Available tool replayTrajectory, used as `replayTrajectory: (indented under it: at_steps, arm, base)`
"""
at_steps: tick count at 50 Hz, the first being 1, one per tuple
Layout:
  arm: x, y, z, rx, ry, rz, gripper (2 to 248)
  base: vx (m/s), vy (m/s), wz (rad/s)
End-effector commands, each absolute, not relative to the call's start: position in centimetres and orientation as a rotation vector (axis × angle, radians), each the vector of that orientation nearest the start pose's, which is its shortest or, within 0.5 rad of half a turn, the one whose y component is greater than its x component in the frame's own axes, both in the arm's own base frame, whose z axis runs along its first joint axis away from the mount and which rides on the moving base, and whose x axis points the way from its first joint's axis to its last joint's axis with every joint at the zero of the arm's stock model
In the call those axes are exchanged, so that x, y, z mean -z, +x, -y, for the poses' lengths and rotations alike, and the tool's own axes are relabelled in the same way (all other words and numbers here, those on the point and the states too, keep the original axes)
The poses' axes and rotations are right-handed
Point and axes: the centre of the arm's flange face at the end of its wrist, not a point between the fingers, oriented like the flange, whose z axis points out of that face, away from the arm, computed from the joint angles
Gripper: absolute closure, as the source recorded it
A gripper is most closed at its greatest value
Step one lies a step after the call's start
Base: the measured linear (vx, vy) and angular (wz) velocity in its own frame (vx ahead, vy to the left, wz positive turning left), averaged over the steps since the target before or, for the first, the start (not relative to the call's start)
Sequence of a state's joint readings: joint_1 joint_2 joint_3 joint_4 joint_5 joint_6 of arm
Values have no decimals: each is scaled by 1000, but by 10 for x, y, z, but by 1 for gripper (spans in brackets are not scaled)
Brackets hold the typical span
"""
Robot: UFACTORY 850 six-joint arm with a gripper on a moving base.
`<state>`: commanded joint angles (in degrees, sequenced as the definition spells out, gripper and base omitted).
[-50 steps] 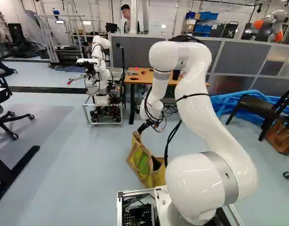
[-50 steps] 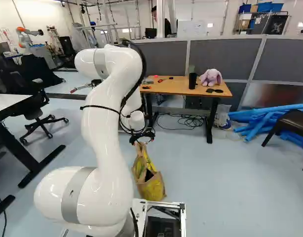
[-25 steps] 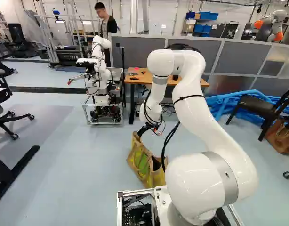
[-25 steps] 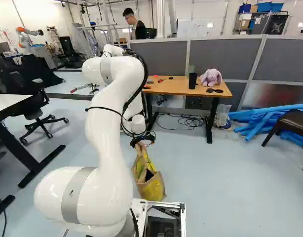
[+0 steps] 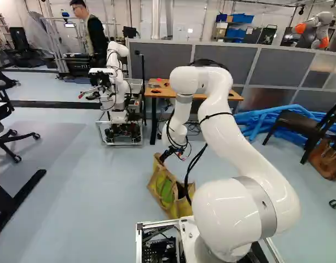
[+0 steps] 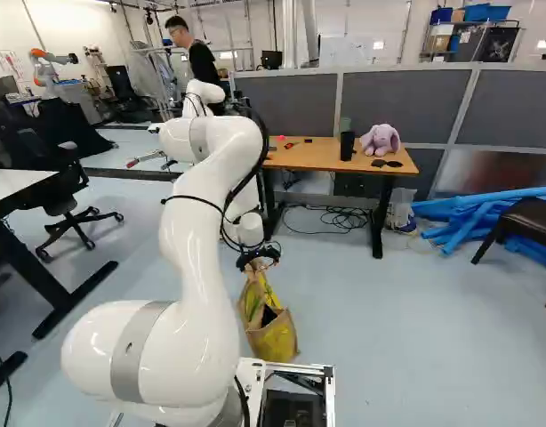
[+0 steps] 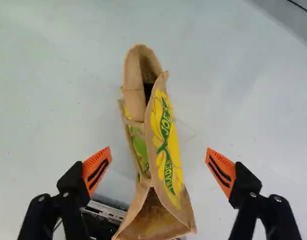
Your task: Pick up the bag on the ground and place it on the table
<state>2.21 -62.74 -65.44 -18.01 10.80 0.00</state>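
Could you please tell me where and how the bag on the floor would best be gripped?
I would pinch the bag by its top edges near the middle, coming down from above. It stands upright on the floor, and its broad sides draw close together there, so the open gripper, with a finger off each side, could probably close across both.
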Motion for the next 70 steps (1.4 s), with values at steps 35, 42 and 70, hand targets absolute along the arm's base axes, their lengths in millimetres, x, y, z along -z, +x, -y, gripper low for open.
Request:
replayTrajectory:
  at_steps: [35,42,70]
  arm:
    - [16,542,-26,316,-3047,544,3]
    - [26,543,-26,308,-3047,544,3]
    - [68,545,-26,284,-3047,543,3]
  base:
    - [0,0,0]
    - [0,0,0]
    - [0,0,0]
